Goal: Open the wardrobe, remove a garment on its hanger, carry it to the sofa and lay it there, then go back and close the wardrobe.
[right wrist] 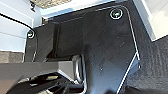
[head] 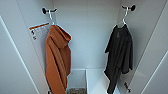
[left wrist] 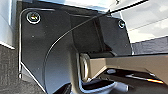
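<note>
Inside the open wardrobe (head: 87, 37), the garment (head: 120, 55) is hung at right; the fingers' state cannot be told.

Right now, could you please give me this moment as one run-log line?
wardrobe: open | black garment: hanging on right hook | orange hooded garment: hanging on left hook | grippers: state unclear
</note>
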{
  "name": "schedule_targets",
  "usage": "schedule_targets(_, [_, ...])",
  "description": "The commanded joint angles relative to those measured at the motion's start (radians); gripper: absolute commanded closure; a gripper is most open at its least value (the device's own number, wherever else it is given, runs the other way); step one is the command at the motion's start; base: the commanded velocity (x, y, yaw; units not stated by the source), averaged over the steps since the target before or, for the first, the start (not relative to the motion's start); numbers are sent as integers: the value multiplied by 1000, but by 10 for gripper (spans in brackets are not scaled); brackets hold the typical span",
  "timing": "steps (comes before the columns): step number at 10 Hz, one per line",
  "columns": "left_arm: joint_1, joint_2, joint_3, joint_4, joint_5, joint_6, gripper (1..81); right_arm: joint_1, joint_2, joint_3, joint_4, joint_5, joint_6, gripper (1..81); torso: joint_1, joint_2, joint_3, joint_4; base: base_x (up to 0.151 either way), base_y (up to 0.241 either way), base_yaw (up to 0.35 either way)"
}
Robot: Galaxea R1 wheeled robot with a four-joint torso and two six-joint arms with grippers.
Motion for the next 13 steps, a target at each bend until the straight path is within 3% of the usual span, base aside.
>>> schedule_targets(1, [-19, -5, 4, 14, 36, 1, 10, 22, -6, 3, 1, -51, -3, 10, 0, 0, 0, 0, 80, 0, 0])
schedule_targets(10, [-19, -3, 4, 12, 38, 1, 10, 30, -4, 3, -2, -54, -3, 10, 0, 0, 0, 0, 79, 0, 0])
schedule_targets(13, [-19, -2, 4, -5, 38, -3, 10, 33, -4, 3, -1, -54, -3, 10, 1, 1, 0, 0, 0, 0, 0])
